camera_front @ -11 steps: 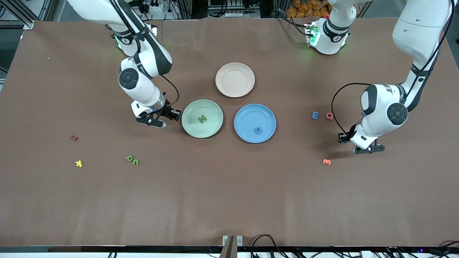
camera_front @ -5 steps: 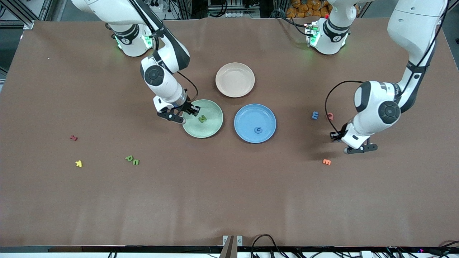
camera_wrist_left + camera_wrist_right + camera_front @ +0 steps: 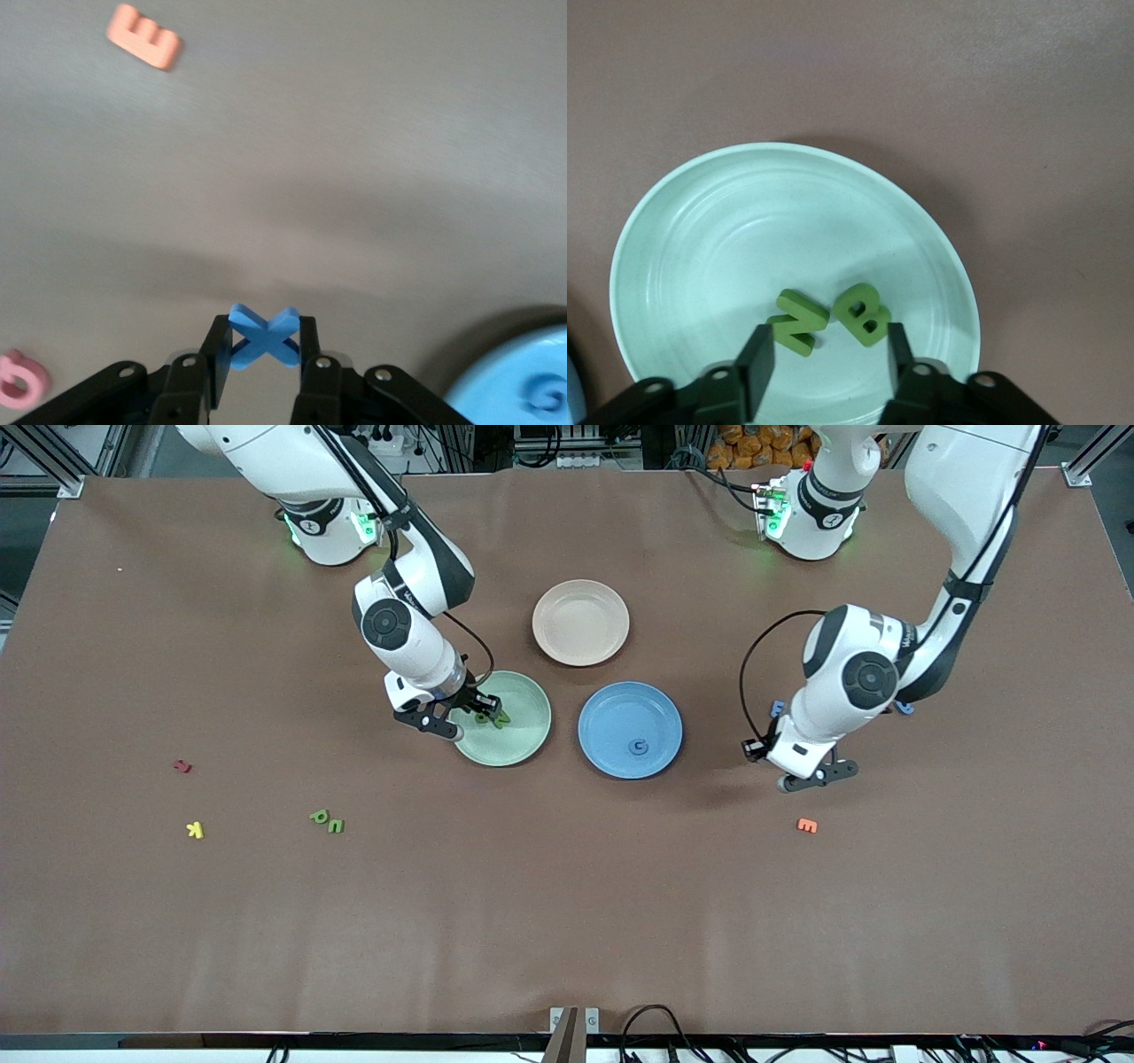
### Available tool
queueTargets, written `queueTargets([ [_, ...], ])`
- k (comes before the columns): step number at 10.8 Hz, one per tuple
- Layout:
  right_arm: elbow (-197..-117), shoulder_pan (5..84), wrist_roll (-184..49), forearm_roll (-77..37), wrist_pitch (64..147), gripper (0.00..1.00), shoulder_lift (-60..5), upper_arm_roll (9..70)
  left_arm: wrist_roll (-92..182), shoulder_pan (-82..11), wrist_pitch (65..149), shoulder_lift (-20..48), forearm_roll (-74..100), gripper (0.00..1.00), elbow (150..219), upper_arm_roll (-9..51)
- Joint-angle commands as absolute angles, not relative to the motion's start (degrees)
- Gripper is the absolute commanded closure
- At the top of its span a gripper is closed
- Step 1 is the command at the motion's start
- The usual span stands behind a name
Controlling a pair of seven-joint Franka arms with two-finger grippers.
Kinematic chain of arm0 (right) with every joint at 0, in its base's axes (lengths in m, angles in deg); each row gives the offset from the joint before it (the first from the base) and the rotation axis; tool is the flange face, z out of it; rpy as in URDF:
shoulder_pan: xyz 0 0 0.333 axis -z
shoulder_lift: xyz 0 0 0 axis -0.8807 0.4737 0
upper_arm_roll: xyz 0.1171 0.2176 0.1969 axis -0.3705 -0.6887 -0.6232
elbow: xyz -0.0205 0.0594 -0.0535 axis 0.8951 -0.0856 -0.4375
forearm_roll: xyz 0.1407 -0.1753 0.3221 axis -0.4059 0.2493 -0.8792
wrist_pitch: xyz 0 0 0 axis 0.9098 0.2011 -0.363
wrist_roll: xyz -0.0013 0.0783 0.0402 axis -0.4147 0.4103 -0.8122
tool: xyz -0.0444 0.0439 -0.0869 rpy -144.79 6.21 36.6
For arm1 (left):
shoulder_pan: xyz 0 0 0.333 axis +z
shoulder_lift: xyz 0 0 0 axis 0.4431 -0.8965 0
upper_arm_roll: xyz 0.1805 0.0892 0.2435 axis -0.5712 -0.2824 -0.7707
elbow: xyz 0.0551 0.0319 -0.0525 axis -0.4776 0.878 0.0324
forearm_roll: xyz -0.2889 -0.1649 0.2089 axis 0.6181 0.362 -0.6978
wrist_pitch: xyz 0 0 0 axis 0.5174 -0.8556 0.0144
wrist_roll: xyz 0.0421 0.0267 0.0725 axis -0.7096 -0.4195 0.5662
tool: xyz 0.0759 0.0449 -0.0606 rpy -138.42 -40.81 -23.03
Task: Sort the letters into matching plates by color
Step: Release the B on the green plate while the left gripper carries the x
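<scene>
You've got the round pale mint green plate w/ two small green foam letters, N and B, lying side by side in it; right gripper sits over them, jaws apart. Left gripper pinches the blue foam X above bare table near the round blue plate.

N and B lie side by side in the plate at frame centre. G lies in the adjacent plate. P and U, apparently touching, sit lower left.
</scene>
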State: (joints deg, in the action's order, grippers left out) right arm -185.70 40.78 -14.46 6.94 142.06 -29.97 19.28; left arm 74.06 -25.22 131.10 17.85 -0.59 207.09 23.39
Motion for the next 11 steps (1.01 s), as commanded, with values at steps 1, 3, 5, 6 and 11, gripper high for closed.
queueTargets([
  [1,-184.87,41.15,-13.77,8.34,141.07,0.00,-29.91,19.78,76.60,-31.03,129.72,19.11,1.28,1.00,206.30,22.17],
  [3,-184.87,43.95,-14.73,9.66,140.90,0.00,-30.09,19.78,83.08,-37.00,129.54,18.85,3.65,1.00,204.81,19.88],
  [5,-184.87,47.47,-16.84,11.78,140.90,0.00,-30.00,19.78,86.25,-39.21,129.54,18.41,4.27,1.00,203.67,19.79],
  [6,-184.79,50.01,-18.94,11.96,140.90,0.00,-30.00,19.78,88.36,-41.14,129.63,17.88,4.27,1.00,203.14,19.35],
  [11,-181.55,60.74,-27.48,18.52,135.73,0.00,-29.22,20.30,94.78,-49.22,129.63,15.86,4.36,1.00,200.15,16.02],
])
